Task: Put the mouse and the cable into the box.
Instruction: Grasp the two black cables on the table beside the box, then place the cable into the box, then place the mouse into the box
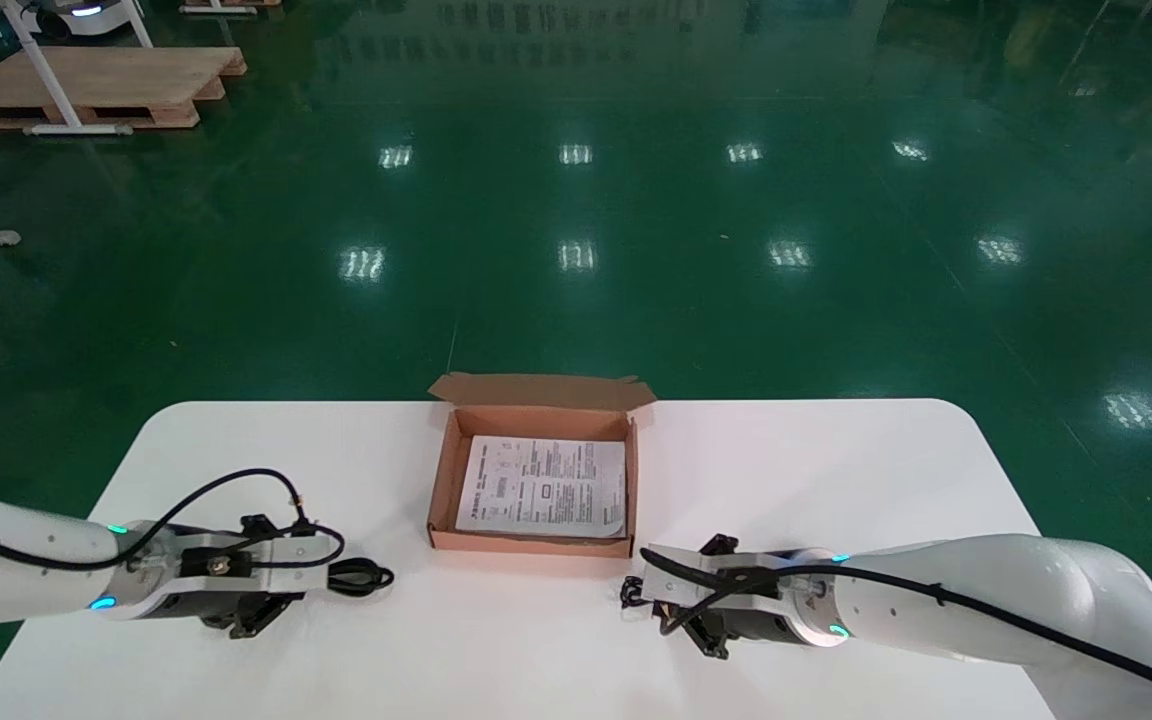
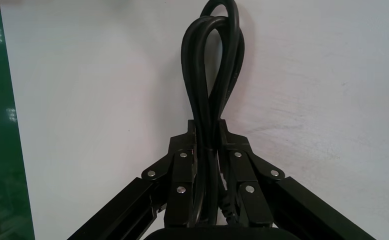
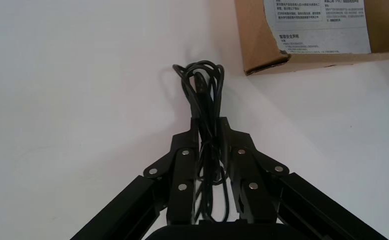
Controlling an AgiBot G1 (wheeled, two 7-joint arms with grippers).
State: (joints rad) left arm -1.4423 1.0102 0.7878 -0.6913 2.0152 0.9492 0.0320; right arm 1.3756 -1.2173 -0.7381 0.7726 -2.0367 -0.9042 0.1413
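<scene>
Black looped cable (image 2: 205, 100) clamped in my left hand (image 2: 207, 125); my right hand (image 3: 209, 122), near the box (image 3: 250, 35), pinches a thinner cord (image 3: 202, 85).

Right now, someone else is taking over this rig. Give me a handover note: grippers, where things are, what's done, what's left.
Left gripper: shut on the thick black cable, at the table, left of the cardboard box.
Right gripper: shut on the thin black cable, near the box's front right corner.
Box: open, holding only a printed sheet. No mouse in view.
Done: both cable bundles gripped.
Left: carry both into the box and release.
</scene>
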